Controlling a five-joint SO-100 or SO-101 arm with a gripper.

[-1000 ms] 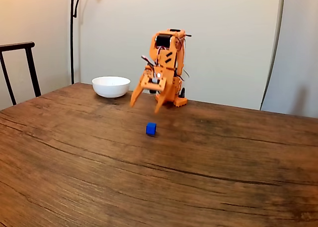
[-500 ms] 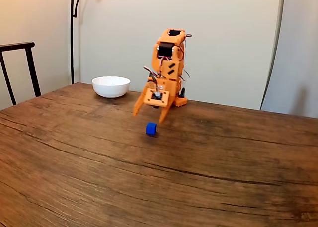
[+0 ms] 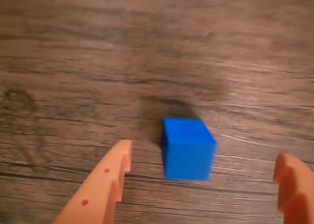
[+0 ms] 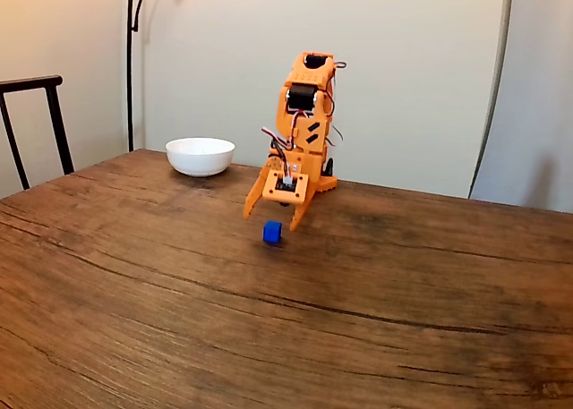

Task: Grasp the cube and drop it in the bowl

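A small bright-blue cube (image 4: 272, 233) rests on the wooden table, near its middle in the fixed view. In the wrist view the cube (image 3: 188, 148) lies between my two orange fingertips, nearer the left one and touching neither. My orange gripper (image 4: 270, 218) hangs open just above the cube, fingers pointing down on either side; in the wrist view the gripper (image 3: 206, 165) spreads wide, with clear gaps around the cube. The glossy white bowl (image 4: 200, 156) stands at the table's far edge, left of my arm's base.
A dark chair back (image 4: 36, 114) stands at the left edge of the fixed view, and a lamp pole (image 4: 131, 60) rises behind the bowl. Wooden table (image 4: 286, 319) stretches toward the camera and to the right.
My arm has leaned forward and lowered, bringing the open gripper from behind and above the cube down over it. Cube and bowl have stayed where they were.
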